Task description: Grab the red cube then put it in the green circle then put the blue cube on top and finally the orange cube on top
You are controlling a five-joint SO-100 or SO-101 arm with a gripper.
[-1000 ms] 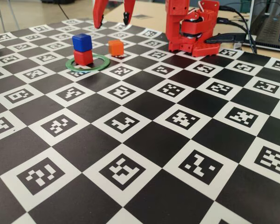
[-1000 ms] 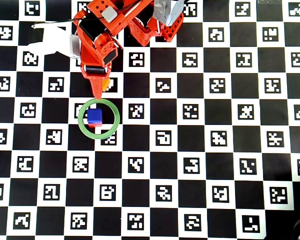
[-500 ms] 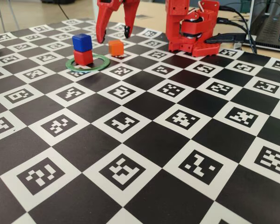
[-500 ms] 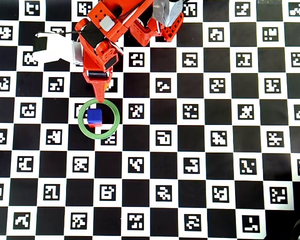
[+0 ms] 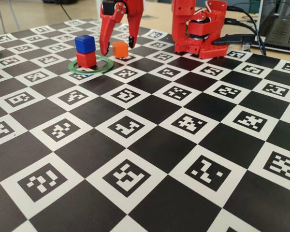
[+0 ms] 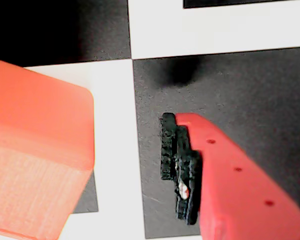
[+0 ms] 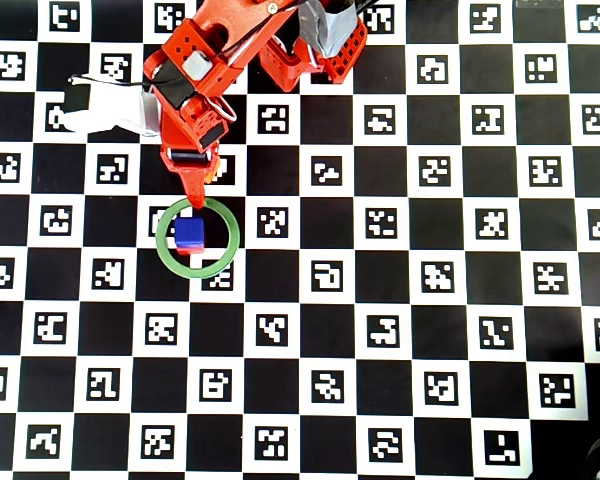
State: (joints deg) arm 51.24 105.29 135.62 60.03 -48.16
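In the fixed view the blue cube (image 5: 85, 43) sits on the red cube (image 5: 86, 59) inside the green circle (image 5: 102, 67). The orange cube (image 5: 119, 49) stands on the board just right of the ring. My red gripper (image 5: 118, 48) is open and hangs low, with one finger on each side of the orange cube and not touching it. The wrist view shows the orange cube (image 6: 35, 150) at the left and one black-padded fingertip (image 6: 177, 165) at the right, with a gap between them. From overhead my gripper (image 7: 195, 180) covers the orange cube, and the blue cube (image 7: 189, 233) hides the red one.
The arm's red base (image 5: 198, 29) stands at the back of the checkered marker board (image 5: 150, 145). Cables and a laptop (image 5: 280, 29) lie at the back right. The green circle (image 7: 160, 235) sits directly in front of the fingers in the overhead view.
The gripper has come down from above the board's back edge to straddle the orange cube, still open. The cubes and ring have not moved.
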